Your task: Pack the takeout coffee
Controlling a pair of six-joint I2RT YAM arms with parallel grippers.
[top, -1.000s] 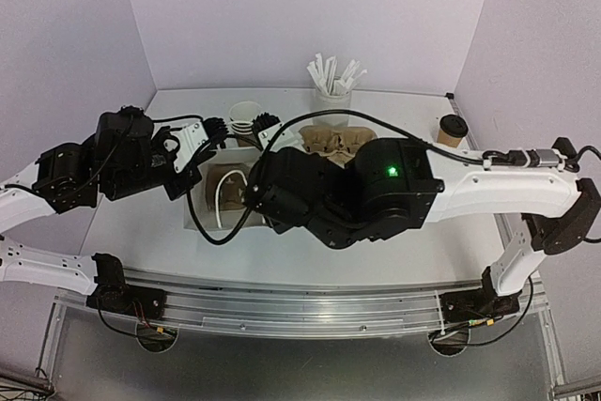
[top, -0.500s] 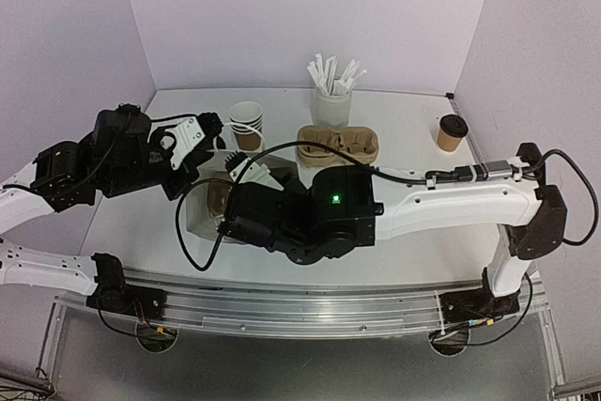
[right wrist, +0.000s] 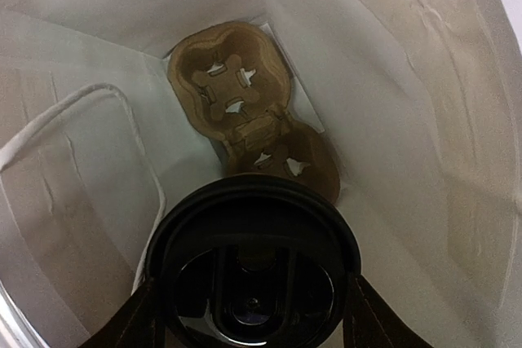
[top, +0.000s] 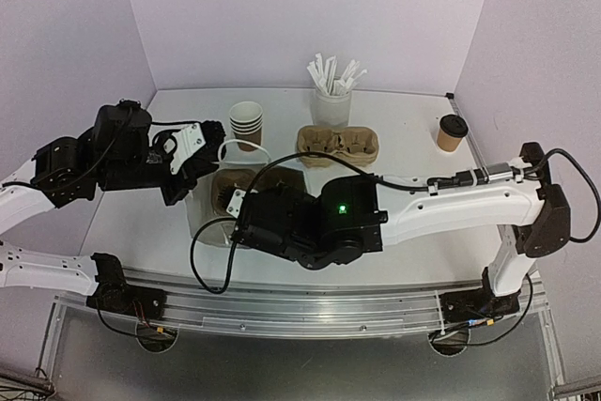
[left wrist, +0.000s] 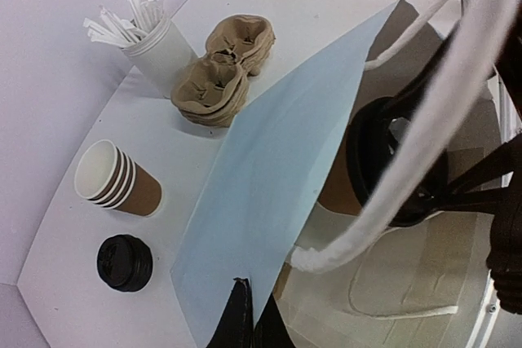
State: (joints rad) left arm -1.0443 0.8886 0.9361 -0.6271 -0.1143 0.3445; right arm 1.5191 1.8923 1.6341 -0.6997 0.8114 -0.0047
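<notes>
Lavender walls close in three sides of a white tabletop (top: 404,133).

Count of items:
- 1 white paper bag (top: 202,218), mouth open, left of centre.
- 2 lidded kraft cups.
- 1 nested stack of open kraft cups (top: 246,122); the number in the stack is not resolvable.
- 1 stack of black lids (left wrist: 124,262) just beside the open cups.
- 1 stack of pulp carriers (top: 338,147) on the table.
- 1 single carrier (right wrist: 249,107) lying flat on the bag floor.
- 1 white cup of wrapped straws (top: 331,100) at the back.

Left gripper (left wrist: 245,328): fingers pinched together on the bag's upper edge.

Right gripper (right wrist: 253,315): inside the bag, fingers clamped on either side of the first lidded cup (right wrist: 253,258), which is held above the single carrier.

The second lidded cup (top: 452,131) stands at the far right of the table, well apart from the bag.
</notes>
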